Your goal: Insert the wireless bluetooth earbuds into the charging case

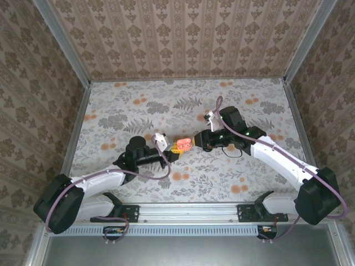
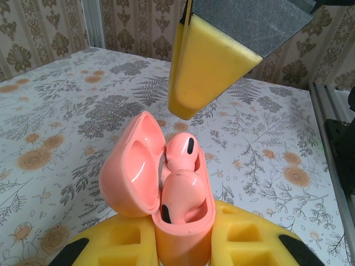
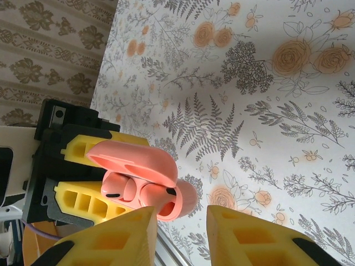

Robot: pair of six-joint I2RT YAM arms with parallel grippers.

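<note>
The salmon-pink rounded plastic case [image 2: 186, 238], lid hinged open, holds two glossy pink earbuds [image 2: 180, 194] with black spots. The left tool [image 1: 173, 148] clamps it; the right tool [image 3: 182, 226] stands partly open, empty.

The light here is soft and even, seemingly from overhead, with nothing harsh. From above, the tabletop [image 1: 183, 105] is uniformly bright, and the arms [image 1: 277, 156] throw only faint, fuzzy-edged shadows close beneath them. The metal frame rails [image 1: 61, 41] splay outward toward that view's corners. At the left wrist, the glossy charging case [image 2: 133, 172] carries broad pale highlights and looks sharp, while the far wallpaper [image 2: 50, 33] goes soft. At the right wrist, the right arm's fingers [image 3: 111, 244] blur along the bottom edge, and a dim grey shadow lies across the tabletop beside the case.
</note>
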